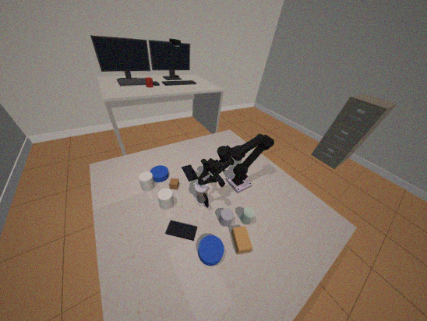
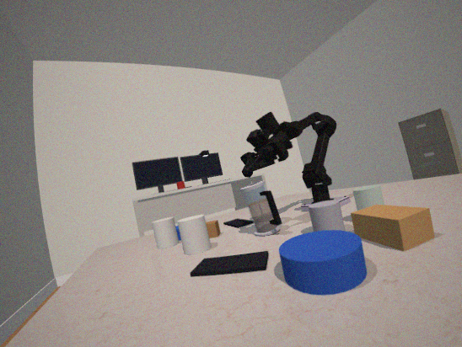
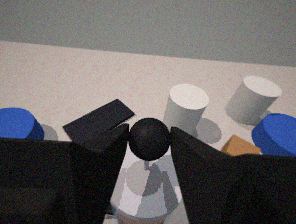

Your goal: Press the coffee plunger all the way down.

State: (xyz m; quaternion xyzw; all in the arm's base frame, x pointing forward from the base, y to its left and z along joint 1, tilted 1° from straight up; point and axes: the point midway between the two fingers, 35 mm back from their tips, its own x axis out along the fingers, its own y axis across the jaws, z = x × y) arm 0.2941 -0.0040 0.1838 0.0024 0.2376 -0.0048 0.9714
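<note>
The coffee press (image 1: 201, 195) (image 2: 260, 212) (image 3: 139, 200) stands tilted on the table, a clear body with a black handle (image 2: 271, 207). My gripper (image 1: 200, 181) (image 2: 247, 170) is above its lid, shut on the round black plunger knob (image 3: 149, 139), which sits between the two fingertips in the wrist view. Only a short piece of the thin rod (image 3: 146, 164) shows under the knob, and the exterior view shows a small gap between fingertips and lid. The fingers mostly hide the knob in the top and exterior views.
White cylinders (image 1: 165, 199) (image 2: 194, 234) (image 3: 186, 107), a small brown block (image 1: 174, 184) and a blue disc (image 1: 160, 174) stand on one side. Black slabs (image 1: 181, 230) (image 1: 189, 172) lie near. A lilac cylinder (image 1: 226, 216), green cylinder (image 1: 248, 215), orange block (image 1: 241, 240) and larger blue disc (image 1: 211, 250) stand beyond.
</note>
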